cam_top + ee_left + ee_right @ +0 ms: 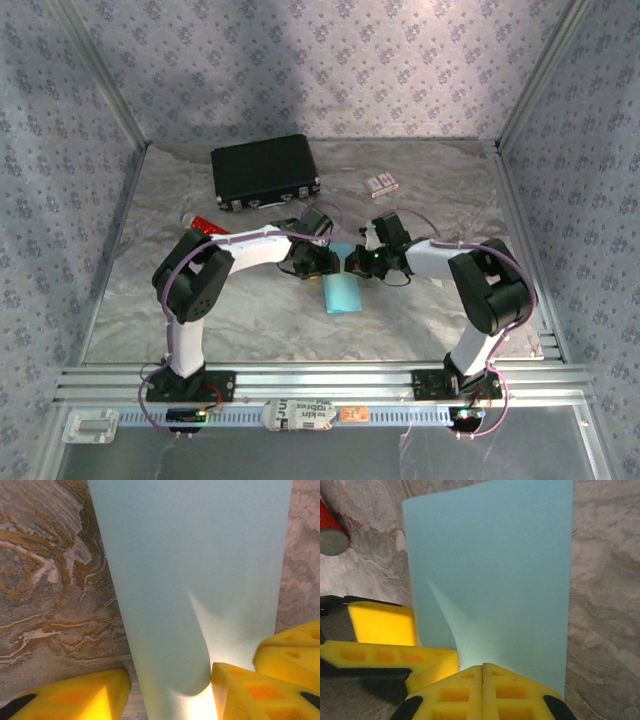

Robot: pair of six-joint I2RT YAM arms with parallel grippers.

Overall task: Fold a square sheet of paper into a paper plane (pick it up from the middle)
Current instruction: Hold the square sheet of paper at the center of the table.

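The square sheet of paper (pixel 342 292), light cyan-blue, lies mid-table, bent up into a soft, uncreased fold. My right gripper (pixel 482 669) is shut, its yellow pads pressed together on the sheet. From the left comes my left gripper (pixel 170 687), jaws half apart around the rounded fold of the sheet (pixel 190 580). Its right finger (pixel 245 690) touches the fold. Its left finger (pixel 75 695) stands off it, with a strip of table between. In the top view the left gripper (pixel 322 262) and right gripper (pixel 358 263) meet over the sheet's middle part.
A black case (pixel 265 172) lies at the back left. A small patterned card box (pixel 380 183) sits at the back right, and a red tube (pixel 205 225) lies by the left arm's elbow. Patterned walls close in the marbled table (pixel 250 320).
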